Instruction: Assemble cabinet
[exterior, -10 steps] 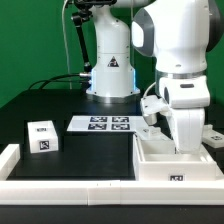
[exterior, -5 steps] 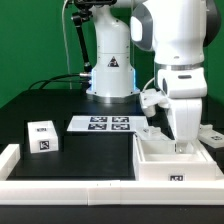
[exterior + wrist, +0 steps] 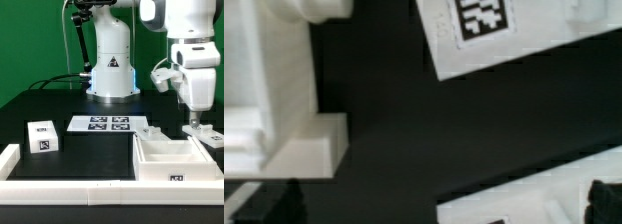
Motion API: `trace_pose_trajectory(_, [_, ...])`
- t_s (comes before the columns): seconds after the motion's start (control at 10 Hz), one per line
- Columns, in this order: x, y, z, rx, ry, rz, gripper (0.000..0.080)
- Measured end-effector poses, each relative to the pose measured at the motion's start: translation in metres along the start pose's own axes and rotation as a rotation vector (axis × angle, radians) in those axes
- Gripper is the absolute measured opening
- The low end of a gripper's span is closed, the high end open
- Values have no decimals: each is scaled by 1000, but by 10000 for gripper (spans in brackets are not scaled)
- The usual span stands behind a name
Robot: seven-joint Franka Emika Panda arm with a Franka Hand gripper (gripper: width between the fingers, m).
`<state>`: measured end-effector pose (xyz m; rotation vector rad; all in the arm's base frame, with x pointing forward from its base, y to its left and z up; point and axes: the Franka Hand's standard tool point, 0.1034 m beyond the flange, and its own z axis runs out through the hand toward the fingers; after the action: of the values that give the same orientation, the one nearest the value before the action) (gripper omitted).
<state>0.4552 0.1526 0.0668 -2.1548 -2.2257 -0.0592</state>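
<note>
The cabinet [image 3: 155, 172] is a white box with its top side uncovered. It is one open space inside. A small black-and-white tag sits on its front. It rests on the black desk [image 3: 92, 155], at the exterior view's right, near the front. The gripper [image 3: 190, 120] hangs behind it, fingers spread, holding nothing.

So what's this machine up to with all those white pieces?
A robot arm is putting together a white plastic cabinet. Right now its fingers hang open and empty behind the cabinet, which sits on the black table at the exterior view's right. A small tagged block sits apart at the exterior view's left, and the flat marker board lies farther back between them.
</note>
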Motion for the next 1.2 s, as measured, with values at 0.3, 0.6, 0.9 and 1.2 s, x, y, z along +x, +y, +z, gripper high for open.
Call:
trace_pose_trajectory(0.3, [7,-5,7,4,12,-8,797])
trace_pose_trajectory(0.6, [-3,3,14,-37,36,-147,797])
trace_pose_trajectory(0.9, [16,-5,21,-86,50,-270,797])
trace_pose_trajectory(1.2, [47,-22,26,-78,46,-318,797])
